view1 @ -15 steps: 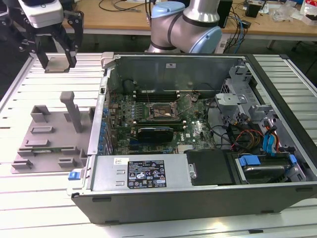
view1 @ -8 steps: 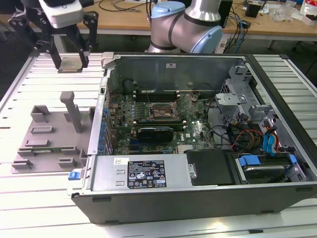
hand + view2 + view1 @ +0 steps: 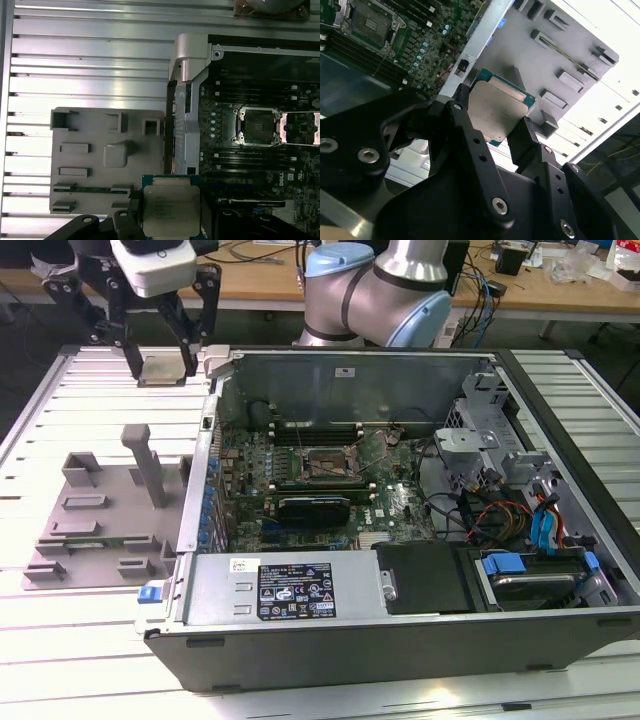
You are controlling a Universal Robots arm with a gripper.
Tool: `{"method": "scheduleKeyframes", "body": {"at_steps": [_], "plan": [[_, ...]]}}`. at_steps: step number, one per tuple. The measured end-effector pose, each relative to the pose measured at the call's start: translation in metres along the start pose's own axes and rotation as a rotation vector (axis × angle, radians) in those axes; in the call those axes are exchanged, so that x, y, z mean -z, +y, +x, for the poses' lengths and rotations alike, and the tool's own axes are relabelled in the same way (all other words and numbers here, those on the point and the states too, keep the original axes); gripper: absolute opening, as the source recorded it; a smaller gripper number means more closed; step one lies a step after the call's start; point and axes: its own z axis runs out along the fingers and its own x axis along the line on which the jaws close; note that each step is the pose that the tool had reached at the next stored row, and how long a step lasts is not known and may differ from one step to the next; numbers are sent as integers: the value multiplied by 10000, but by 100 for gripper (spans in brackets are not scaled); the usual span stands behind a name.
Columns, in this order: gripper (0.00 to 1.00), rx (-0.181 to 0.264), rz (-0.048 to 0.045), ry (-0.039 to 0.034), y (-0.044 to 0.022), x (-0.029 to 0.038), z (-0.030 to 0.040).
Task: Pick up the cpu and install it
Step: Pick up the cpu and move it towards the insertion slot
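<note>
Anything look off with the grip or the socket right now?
Nothing stands out. The gripper holds the cpu squarely between its jaws, outside the case; the socket lies open and empty.

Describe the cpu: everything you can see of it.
The cpu is a small flat square chip: silvery metal top plate, teal-green rim. The hand clamps it by two opposite edges, plate side visible in both wrist views. It hangs in the air, beside the open computer case's corner on the exterior view's left.
</note>
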Motion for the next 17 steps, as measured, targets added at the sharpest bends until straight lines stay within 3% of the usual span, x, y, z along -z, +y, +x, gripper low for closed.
{"method": "scheduleKeyframes", "body": {"at_steps": [10, 13, 16, 17], "plan": [[55, 1, -1, -1, -11, -7, -314], [55, 1, -1, 4, -20, -12, -529], [55, 0, -1, 5, -24, -15, -640], [55, 0, 0, 6, -26, -16, -708]]}}
